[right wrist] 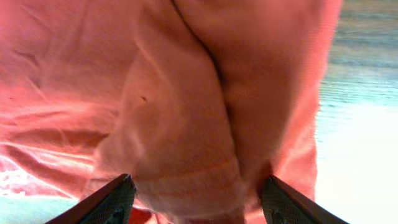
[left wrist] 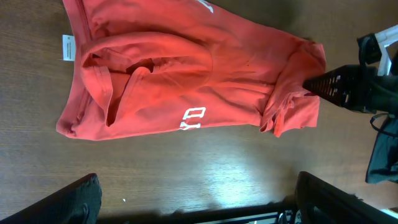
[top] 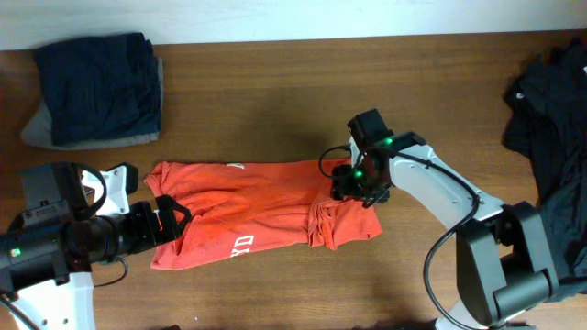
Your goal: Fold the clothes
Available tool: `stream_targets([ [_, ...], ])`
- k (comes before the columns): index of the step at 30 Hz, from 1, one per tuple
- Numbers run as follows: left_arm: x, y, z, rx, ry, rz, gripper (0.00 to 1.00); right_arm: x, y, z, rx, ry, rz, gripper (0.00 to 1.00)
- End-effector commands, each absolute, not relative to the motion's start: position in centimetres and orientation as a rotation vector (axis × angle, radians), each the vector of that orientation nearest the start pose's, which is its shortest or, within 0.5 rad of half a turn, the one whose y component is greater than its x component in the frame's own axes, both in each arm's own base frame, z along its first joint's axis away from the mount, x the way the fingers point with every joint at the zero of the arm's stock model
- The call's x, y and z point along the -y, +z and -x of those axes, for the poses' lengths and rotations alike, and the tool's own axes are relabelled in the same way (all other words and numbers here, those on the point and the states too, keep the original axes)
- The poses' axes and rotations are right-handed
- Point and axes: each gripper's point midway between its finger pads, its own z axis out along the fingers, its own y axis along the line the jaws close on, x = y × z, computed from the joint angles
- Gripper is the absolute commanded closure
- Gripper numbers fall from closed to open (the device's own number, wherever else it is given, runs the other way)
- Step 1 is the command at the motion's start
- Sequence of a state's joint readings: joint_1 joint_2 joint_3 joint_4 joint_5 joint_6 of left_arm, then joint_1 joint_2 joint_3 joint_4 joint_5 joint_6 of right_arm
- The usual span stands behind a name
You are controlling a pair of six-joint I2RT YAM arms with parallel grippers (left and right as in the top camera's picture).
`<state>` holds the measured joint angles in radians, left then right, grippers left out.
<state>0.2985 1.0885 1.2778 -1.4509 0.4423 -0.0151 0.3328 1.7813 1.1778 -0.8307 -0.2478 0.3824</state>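
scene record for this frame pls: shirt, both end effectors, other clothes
garment in work: orange-red T-shirt, lying lengthwise on the table, rumpled, white lettering along its near edge
left end effector: open, nothing between the fingers, at the shirt's left end
right end effector: fingers apart, astride a bunched fold at the shirt's right end; a pinch cannot be confirmed
done: folded navy and grey stack, far left corner
waiting: dark pile, right edge, unfolded
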Motion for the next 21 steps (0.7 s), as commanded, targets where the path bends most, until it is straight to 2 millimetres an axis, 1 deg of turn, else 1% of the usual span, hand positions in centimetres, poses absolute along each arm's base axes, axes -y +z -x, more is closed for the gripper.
stream_targets([
  [1, 1.6, 23.4, -20.9, -2.706, -0.566, 0.317, 0.01, -14.6, 5.6, -32.5, -3.033, 0.408, -0.075, 0.3],
  [10, 1.6, 23.4, -20.9, -2.706, -0.566, 0.317, 0.01, -14.7, 6.2, -32.9, -3.021, 0.412, -0.061, 0.3],
  [17, 1.5, 23.4, -21.0, -2.703, -0.565, 0.316, 0.01, -15.4, 6.6, -32.8, -3.024, 0.469, -0.051, 0.3],
  [21, 1.5, 23.4, -21.1, -2.7, -0.563, 0.314, 0.01, -16.1, 6.6, -32.5, -3.025, 0.458, -0.014, 0.3],
])
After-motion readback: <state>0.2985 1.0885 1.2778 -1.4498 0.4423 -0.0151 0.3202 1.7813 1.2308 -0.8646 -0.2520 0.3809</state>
